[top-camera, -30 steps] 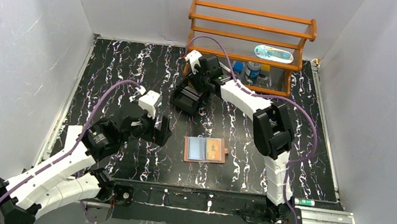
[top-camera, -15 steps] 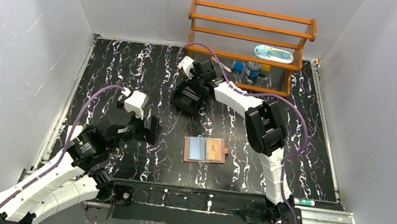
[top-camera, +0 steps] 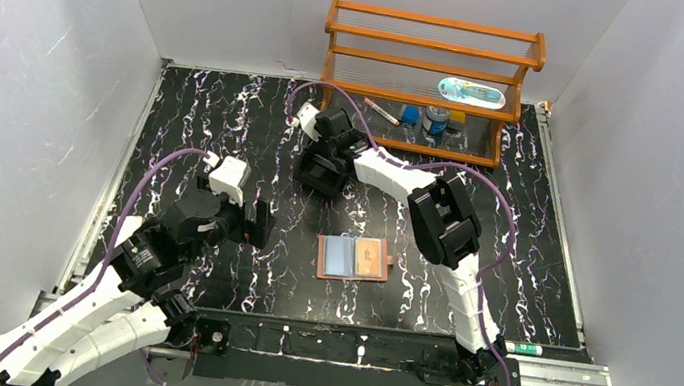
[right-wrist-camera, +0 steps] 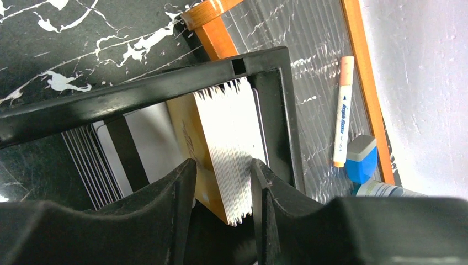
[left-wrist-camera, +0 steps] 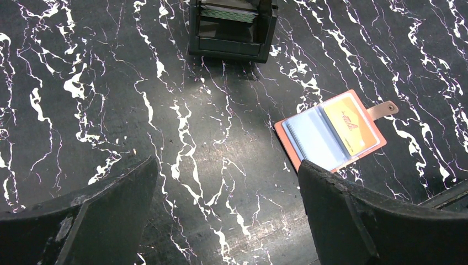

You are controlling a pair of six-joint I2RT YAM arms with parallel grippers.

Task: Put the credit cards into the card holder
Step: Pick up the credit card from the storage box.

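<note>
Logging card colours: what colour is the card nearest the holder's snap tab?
Orange-yellow; the left wrist view shows the card best.

A black table (top-camera: 227, 116) veined in white is enclosed by white walls (top-camera: 34, 59). A wooden rack (top-camera: 435, 43) is set at its far edge, toward one o'clock from the centre. A white-and-blue tube (top-camera: 471, 93) is laid on the upper shelf; on the bottom shelf a marker (top-camera: 382, 112) is seen at nine o'clock of a small bottle (top-camera: 437, 121). A black open-topped tray (left-wrist-camera: 230, 47) is placed at seven o'clock of the rack.
</note>
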